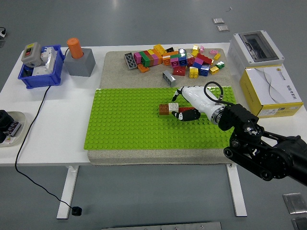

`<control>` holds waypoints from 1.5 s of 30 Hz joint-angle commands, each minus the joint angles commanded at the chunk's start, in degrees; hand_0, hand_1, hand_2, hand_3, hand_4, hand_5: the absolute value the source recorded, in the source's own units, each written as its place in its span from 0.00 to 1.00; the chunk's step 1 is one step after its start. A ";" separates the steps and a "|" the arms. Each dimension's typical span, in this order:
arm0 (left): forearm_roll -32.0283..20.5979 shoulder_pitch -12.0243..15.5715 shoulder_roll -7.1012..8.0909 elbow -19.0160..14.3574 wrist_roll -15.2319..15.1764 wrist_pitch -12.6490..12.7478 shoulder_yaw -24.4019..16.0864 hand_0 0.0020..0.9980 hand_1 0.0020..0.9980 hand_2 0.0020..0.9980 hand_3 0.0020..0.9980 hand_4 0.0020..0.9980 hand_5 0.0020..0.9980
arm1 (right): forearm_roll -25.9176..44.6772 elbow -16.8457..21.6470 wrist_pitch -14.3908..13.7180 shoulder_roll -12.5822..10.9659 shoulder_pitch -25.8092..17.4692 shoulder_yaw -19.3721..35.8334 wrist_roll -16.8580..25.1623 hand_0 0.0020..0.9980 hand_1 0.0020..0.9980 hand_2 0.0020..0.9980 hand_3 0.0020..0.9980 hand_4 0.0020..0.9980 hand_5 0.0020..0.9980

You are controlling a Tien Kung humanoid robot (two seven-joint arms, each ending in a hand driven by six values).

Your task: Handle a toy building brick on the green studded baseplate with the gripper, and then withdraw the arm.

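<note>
My right hand [188, 104], white-shelled with black fingertips, reaches in from the right over the green studded baseplate [129, 129], which lies on a beige mat [115, 62] on the white table [53, 124]. The fingers [188, 115] curl low over the plate, beside a short row of bricks; whether they clamp anything I cannot tell, since the hand covers the contact. The row sits right of the plate's centre and reads, left to right: a brown brick [164, 109], a small white brick [173, 107] touching it, and a red brick [184, 110] largely hidden under my fingers. The row sits on a lower layer of bricks. Far of the plate, a loose pile of coloured bricks [175, 60] is spread over the mat, with a grey brick [169, 78] lying between the pile and the plate. At the table's far left stand a blue bin [41, 76] and a grey block with an orange cylinder [78, 57]; at the right, a yellow box [271, 91].
</note>
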 joint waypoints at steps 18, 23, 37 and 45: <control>0.49 -0.07 -0.01 0.00 0.11 -0.04 -0.50 0.65 0.61 0.59 0.61 0.64 0.16 | 1.27 -0.70 0.51 0.15 -0.15 -1.88 -0.37 0.80 0.77 0.81 0.62 0.70 0.41; 0.55 -0.03 -0.03 0.00 0.08 -0.06 -0.55 0.65 0.61 0.58 0.61 0.64 0.16 | 1.01 -0.55 0.75 0.11 -0.34 -2.10 -0.61 0.80 0.77 0.81 0.62 0.67 0.42; 0.52 -0.10 -0.12 0.00 -0.03 -0.11 -0.48 0.65 0.61 0.58 0.61 0.64 0.16 | 1.09 -0.93 1.18 0.18 -0.59 -2.44 -0.70 0.80 0.77 0.80 0.62 0.65 0.45; 0.40 0.09 -0.21 0.00 0.02 -0.07 -0.54 0.65 0.61 0.58 0.61 0.64 0.16 | 0.55 0.26 0.72 -0.31 -0.98 -0.88 0.17 0.80 0.77 0.80 0.63 0.65 0.44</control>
